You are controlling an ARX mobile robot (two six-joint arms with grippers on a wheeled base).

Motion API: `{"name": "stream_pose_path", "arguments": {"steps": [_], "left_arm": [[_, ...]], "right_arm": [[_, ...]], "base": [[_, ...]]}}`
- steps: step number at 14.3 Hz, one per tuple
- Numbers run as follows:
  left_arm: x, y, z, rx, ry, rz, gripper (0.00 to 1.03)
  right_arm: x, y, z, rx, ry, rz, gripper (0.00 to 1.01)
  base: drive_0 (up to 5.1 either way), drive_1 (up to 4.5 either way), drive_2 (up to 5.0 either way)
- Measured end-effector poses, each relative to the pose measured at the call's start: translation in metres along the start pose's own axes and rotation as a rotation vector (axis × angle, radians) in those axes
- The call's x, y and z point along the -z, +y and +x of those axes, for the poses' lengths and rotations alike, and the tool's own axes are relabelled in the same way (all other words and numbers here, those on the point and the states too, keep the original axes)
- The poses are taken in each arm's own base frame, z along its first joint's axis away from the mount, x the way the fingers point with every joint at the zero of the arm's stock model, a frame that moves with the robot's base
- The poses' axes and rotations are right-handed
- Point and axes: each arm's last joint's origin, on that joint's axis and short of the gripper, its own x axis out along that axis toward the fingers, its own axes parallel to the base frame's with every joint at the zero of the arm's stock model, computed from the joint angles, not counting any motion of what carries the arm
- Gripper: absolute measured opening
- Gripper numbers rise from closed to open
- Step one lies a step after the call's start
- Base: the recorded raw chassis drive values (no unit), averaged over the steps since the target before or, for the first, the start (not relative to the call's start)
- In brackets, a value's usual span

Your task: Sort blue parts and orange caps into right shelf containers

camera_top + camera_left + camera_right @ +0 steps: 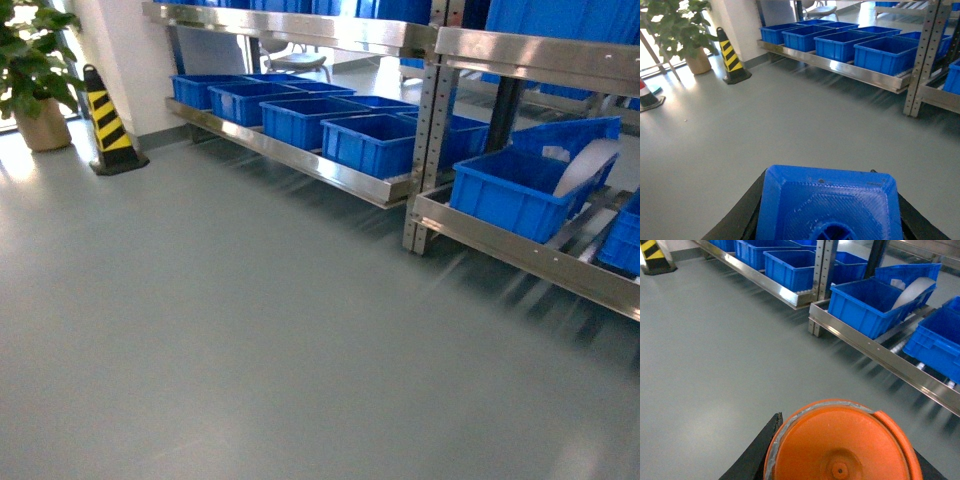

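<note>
In the left wrist view a bright-blue part (pixel 829 202) fills the bottom of the frame, held between the black fingers (pixel 742 215) of my left gripper (pixel 829 220). The right wrist view shows an orange cap (pixel 842 440), its round end face toward the camera, clamped in my right gripper (pixel 840 460). Large blue containers (pixel 515 190) sit on the steel shelf (pixel 520 255) at the right; one more of them (pixel 870 305) appears in the right wrist view. Neither gripper appears in the head view.
A longer low rack (pixel 300 150) carries a row of blue crates (pixel 370 140). A yellow-and-black cone (pixel 108 125) and a potted plant (pixel 35 85) stand at the back left. Grey floor (pixel 250 330) stretches between me and the racks.
</note>
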Motion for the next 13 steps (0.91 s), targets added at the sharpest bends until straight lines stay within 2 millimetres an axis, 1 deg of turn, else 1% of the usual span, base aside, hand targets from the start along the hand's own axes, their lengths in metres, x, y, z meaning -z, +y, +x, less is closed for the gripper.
{"name": "stream_pose_path", "arguments": {"steps": [13], "left_arm": [[0.0000, -0.0002, 0.0000, 0.002, 0.000, 0.000, 0.45]], "right_arm": [[0.0000, 0.0000, 0.0000, 0.000, 0.000, 0.000, 0.44]], "base": [[-0.1, 4.02, -4.2]]}}
